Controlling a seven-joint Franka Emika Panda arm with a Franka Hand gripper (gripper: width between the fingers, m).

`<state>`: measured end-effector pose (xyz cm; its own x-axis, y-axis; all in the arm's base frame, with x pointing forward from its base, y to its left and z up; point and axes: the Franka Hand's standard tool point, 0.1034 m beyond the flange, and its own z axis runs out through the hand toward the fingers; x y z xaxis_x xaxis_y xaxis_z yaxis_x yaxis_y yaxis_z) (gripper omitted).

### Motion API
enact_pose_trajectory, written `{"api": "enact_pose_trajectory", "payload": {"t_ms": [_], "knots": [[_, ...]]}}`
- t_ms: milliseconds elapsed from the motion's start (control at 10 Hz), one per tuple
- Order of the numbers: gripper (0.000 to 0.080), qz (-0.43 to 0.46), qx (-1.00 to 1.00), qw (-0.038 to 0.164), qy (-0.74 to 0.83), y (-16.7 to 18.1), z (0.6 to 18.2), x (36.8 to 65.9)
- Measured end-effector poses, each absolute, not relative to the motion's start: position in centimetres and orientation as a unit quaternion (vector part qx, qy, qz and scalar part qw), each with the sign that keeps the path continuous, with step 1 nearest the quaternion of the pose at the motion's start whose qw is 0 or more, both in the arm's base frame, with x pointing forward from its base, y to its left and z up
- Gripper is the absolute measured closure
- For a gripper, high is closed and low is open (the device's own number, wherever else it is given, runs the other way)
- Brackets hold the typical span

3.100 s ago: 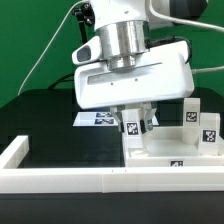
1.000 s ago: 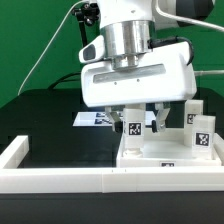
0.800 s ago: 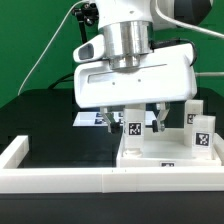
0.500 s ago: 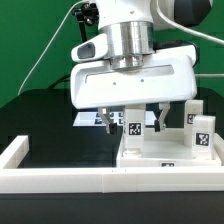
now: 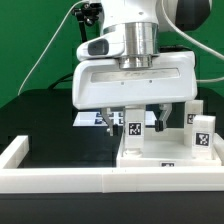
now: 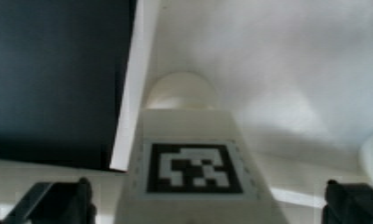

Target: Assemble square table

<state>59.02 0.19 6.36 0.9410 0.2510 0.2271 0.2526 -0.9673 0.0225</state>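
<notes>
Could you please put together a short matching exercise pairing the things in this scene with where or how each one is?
Things:
1. hand
2. leg under the hand
3. marker board
4. border wall

States or places:
A. lies flat on the dark table behind the tabletop
B. open, fingers apart on either side of a leg
C. runs low along the near edge of the exterior view
D. stands upright on the tabletop, tag facing the camera

Pairs: 1-B, 2-D, 3-A, 4-C
</notes>
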Motion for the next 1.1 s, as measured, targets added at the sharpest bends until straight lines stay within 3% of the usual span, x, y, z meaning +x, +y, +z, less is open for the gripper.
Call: {"api": "enact_pose_trajectory", "payload": {"t_ms": [100, 200, 300, 400, 500, 800, 1100], "knots": [[0.0176, -0.115, -0.985, 0.004, -0.127, 0.18, 6.34, 59.01], [0.0341, -0.115, -0.985, 0.004, -0.127, 0.18, 6.34, 59.01], [0.0341, -0.115, -0.985, 0.004, -0.127, 0.18, 6.33, 59.01], [0.0491, -0.115, -0.985, 0.003, -0.127, 0.15, 6.34, 59.02], [0.0534, -0.115, -0.985, 0.004, -0.126, 0.16, 6.33, 59.02], [0.0534, -0.115, -0.987, 0.005, -0.114, 0.16, 6.32, 59.01], [0.0534, -0.115, -0.992, 0.025, 0.040, 0.24, 6.12, 59.04]]}}
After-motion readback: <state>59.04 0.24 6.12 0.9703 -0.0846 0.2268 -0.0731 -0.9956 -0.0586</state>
